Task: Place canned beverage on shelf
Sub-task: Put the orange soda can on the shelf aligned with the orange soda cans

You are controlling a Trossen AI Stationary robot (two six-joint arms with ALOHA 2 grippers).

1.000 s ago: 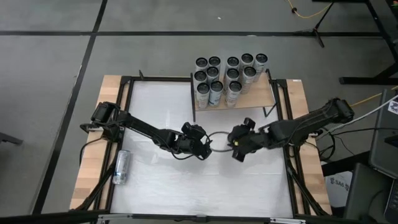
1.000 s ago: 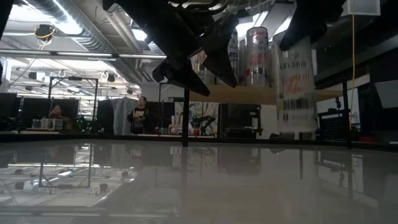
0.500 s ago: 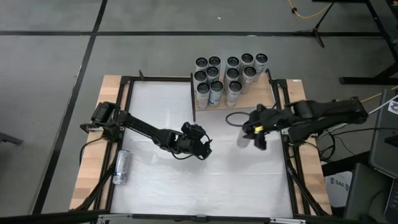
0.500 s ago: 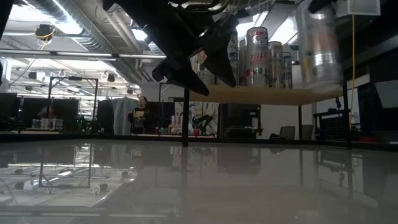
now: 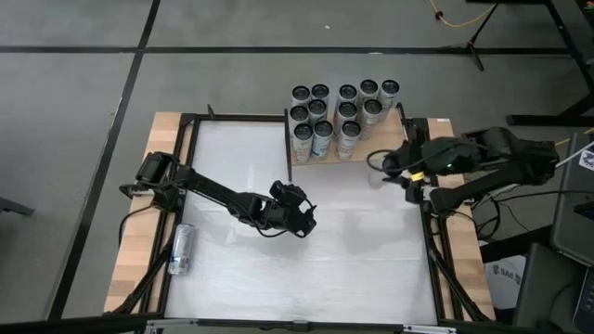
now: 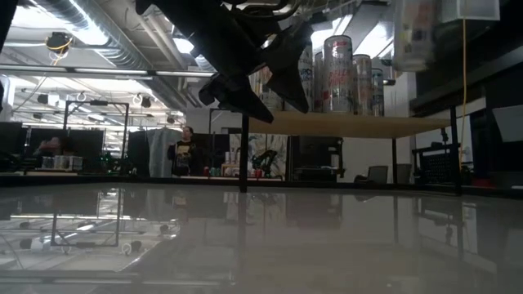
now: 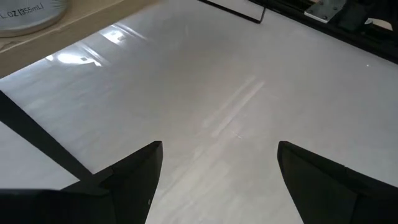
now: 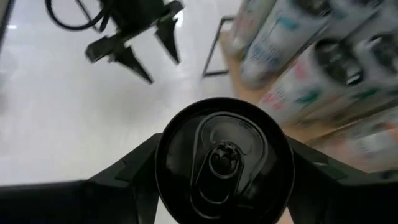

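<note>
At the right of the high view we find the right gripper [image 5: 397,170] carried from mid-surface to the near right corner of the small pale wooden shelf with black posts [image 5: 390,147], so placing looks close. Its jaws pinch the silver aluminium beverage can [image 8: 224,160], which only the right wrist view shows plainly. Mid-frame, the left gripper [image 5: 299,219] hangs over the white surface [image 5: 353,269], jaws spread and empty.
</note>
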